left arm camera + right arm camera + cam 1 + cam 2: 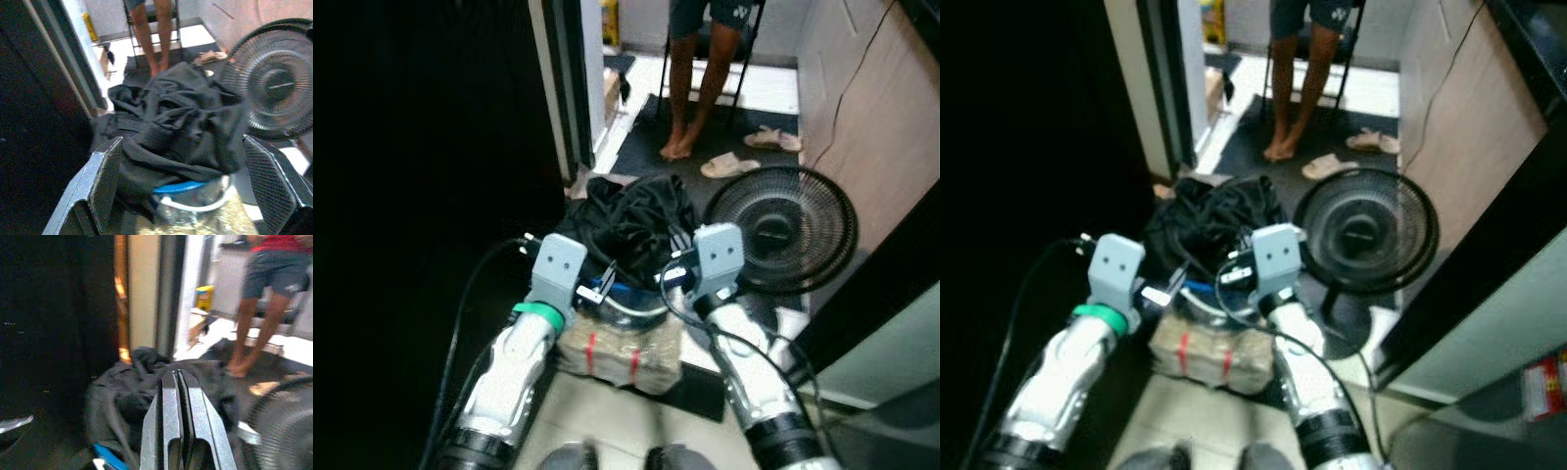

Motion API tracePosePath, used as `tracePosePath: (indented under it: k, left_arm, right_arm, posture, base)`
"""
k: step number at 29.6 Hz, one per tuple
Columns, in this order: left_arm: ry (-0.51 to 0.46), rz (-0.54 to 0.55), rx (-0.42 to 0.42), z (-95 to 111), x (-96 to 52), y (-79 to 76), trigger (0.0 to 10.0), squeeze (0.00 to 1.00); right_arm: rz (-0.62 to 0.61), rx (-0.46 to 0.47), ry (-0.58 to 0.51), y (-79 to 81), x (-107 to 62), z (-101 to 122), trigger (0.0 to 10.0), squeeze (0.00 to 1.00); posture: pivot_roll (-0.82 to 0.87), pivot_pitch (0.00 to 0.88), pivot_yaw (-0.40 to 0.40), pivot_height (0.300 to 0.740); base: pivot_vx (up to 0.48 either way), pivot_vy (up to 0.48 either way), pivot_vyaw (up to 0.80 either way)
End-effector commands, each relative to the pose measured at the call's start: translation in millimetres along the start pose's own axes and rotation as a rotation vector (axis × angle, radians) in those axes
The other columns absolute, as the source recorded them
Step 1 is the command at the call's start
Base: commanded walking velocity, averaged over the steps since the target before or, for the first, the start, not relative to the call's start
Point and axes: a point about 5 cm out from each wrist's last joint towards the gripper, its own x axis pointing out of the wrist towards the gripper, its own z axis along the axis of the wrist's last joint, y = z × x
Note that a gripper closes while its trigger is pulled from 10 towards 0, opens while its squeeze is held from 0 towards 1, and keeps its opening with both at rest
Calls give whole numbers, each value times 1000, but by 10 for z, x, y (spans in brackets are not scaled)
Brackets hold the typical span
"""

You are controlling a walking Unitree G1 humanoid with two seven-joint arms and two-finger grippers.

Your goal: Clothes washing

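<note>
A standing fan [781, 227] stands right of the heap of dark clothes [631, 217], which overflows a basket [193, 196] on a wrapped box ahead. We judge the pick-up step is just starting. Our left gripper [188, 191] has fingers spread before the heap; our right gripper [178, 431] has fingers pressed together, so it must open next.

Both silver arms reach forward side by side, wrists level. The left pincer [195, 191] has its fingers [105, 183] spread wide apart. The right pincer [178, 423] has its two fingers pressed flat together with nothing between them.
</note>
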Motion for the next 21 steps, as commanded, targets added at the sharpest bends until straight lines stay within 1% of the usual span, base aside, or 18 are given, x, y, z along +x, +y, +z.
tracePosePath:
  k: [1,7,21]
  left_arm:
    - [14,1,12,-21,-21,6,10000,0]
    - [15,1,14,-22,-22,2,10000,0]
    - [16,-7,9,-27,-21,-11,10000,0]
  right_arm:
    - [-9,13,11,4,-17,-23,10000,0]
    - [-7,9,11,-2,-11,-20,10000,0]
    - [1,4,9,2,7,-14,10000,0]
  posture:
    - [-32,0,33,740]
    - [-31,0,32,740]
    - [-30,0,28,740]
  base:
    - [-405,0,0]
    - [-364,0,0]
    - [0,0,0]
